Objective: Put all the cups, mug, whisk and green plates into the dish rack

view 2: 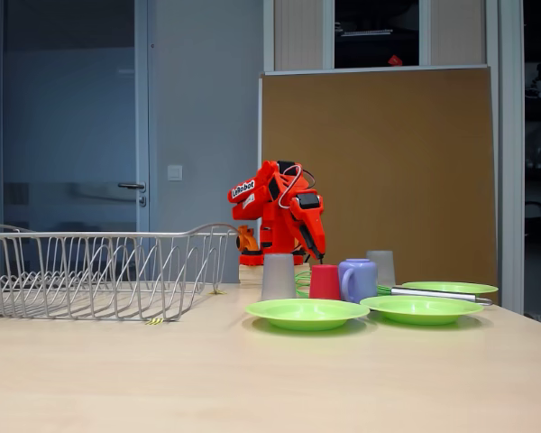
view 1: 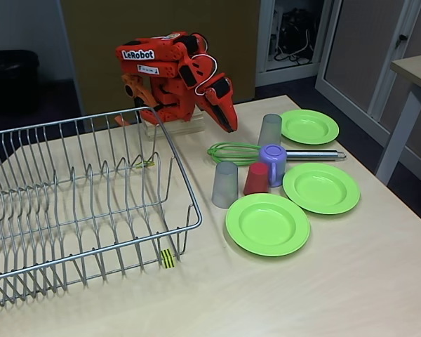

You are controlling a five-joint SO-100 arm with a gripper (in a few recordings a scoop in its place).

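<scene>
Folded low at the upper middle of both fixed views, the orange arm points its gripper (view 1: 229,125) down toward the table (view 1: 379,281), fingers close together and holding nothing. Right of center sit three green plates (view 1: 267,223), two grey cups (view 1: 224,184), a red cup (view 1: 256,178), a purple mug (view 1: 273,163) and the whisk (view 1: 233,152). The dish rack (view 1: 77,203) fills the left.

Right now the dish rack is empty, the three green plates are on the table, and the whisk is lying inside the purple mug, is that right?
Not quite. The whisk lies flat on the table behind the purple mug, not inside it, as a fixed view shows. The rest holds: the dish rack is empty and the three green plates are on the table.
</scene>
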